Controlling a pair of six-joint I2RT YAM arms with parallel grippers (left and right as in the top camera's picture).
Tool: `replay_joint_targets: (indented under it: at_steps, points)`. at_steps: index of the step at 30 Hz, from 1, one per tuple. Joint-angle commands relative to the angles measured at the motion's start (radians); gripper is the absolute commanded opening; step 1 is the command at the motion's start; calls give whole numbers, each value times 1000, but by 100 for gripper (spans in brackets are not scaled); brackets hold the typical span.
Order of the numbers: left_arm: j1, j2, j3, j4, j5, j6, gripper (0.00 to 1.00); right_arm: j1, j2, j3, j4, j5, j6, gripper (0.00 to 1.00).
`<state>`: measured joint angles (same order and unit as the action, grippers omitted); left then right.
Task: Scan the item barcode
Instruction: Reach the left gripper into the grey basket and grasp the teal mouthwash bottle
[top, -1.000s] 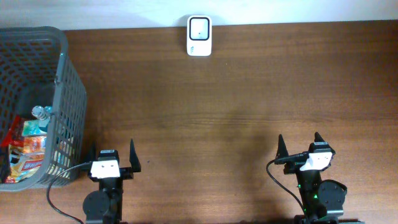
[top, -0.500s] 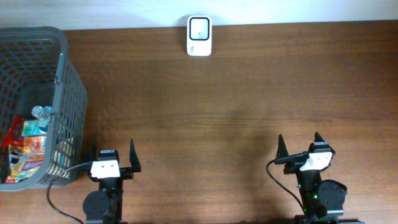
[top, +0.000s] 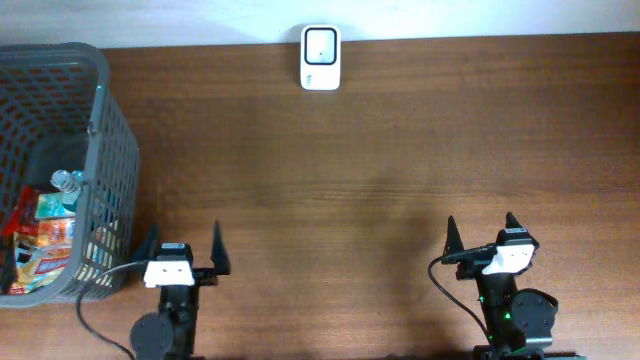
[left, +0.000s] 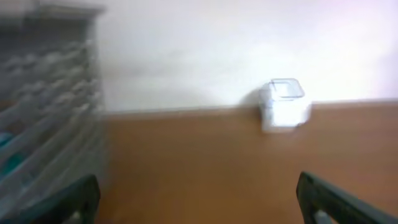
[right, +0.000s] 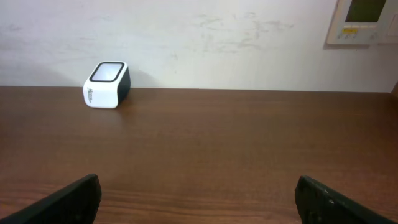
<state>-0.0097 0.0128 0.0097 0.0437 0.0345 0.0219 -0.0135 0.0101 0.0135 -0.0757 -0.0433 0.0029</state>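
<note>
The white barcode scanner stands at the table's far edge; it also shows blurred in the left wrist view and sharp in the right wrist view. The items, a clear bottle and colourful snack packets, lie inside the grey mesh basket at the far left. No barcode is visible. My left gripper is open and empty near the front edge, just right of the basket. My right gripper is open and empty at the front right.
The basket's wall fills the left side of the left wrist view. A wall panel hangs behind the table at the right. Brown tabletop lies between the grippers and the scanner.
The left gripper has shifted slightly and its wrist view is motion-blurred. The right arm, the scanner and the basket have not moved.
</note>
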Motion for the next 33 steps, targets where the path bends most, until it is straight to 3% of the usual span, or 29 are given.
replay_joint_targets:
  at_steps: [1, 2, 4, 7, 8, 10, 11, 12, 13, 15, 16, 17, 18, 20, 21, 23, 25, 28, 30, 33]
  points:
    - [4, -7, 0, 455, 491, -67, 99, -6, -6, -8, -1, -1, 1, 98]
    - [5, -7, 19, 727, 489, -67, 99, -6, -6, -8, -1, -1, 1, 98]
    - [4, -6, 80, 731, 498, -78, 99, -6, -6, -8, -1, -1, 1, 98]
    - [5, 25, 334, 394, 434, -29, 99, -6, -6, -8, -1, -1, 1, 98]
    - [5, 81, 495, 128, 304, -11, 99, -6, -6, -8, -1, -1, 1, 98]
    - [4, 186, 680, -140, 305, 64, 99, -6, -6, -8, -1, -1, 1, 98]
    - [4, 253, 766, -225, 410, 65, 99, -6, -6, -8, -1, -1, 1, 98]
    - [4, 310, 825, -244, 565, 68, 99, -6, -6, -8, -1, -1, 1, 98]
    - [4, 340, 845, -210, 620, 85, 99, -6, -6, -8, -1, -1, 1, 98]
    - [5, 422, 908, -154, 549, 43, 99, -6, -6, -8, -1, -1, 1, 98]
    - [5, 489, 988, -224, 449, -4, 99, -6, -6, -8, -1, -1, 1, 98]
    - [5, 575, 1097, -359, 399, -2, 99, -6, -6, -8, -1, -1, 1, 98]
    - [4, 728, 1287, -608, 406, 23, 99, -6, -6, -8, -1, -1, 1, 98]
    - [3, 944, 1525, -892, 568, 48, 99, -6, -6, -8, -1, -1, 1, 98]
    - [4, 1040, 1617, -951, 568, 101, 99, -6, -6, -8, -1, -1, 1, 99]
    - [5, 1152, 1740, -985, 428, 69, 99, -6, -6, -8, -1, -1, 1, 98]
    - [14, 1273, 1912, -1061, 171, -90, 99, -6, -6, -8, -1, -1, 1, 98]
    - [128, 1499, 2256, -1255, -142, -121, 99, -6, -6, -8, -1, -1, 1, 98]
    - [266, 1584, 2338, -1269, -217, -172, 99, -6, -6, -8, -1, -1, 1, 98]
    - [467, 1632, 2338, -1242, -214, -172, 99, -6, -6, -8, -1, -1, 1, 98]
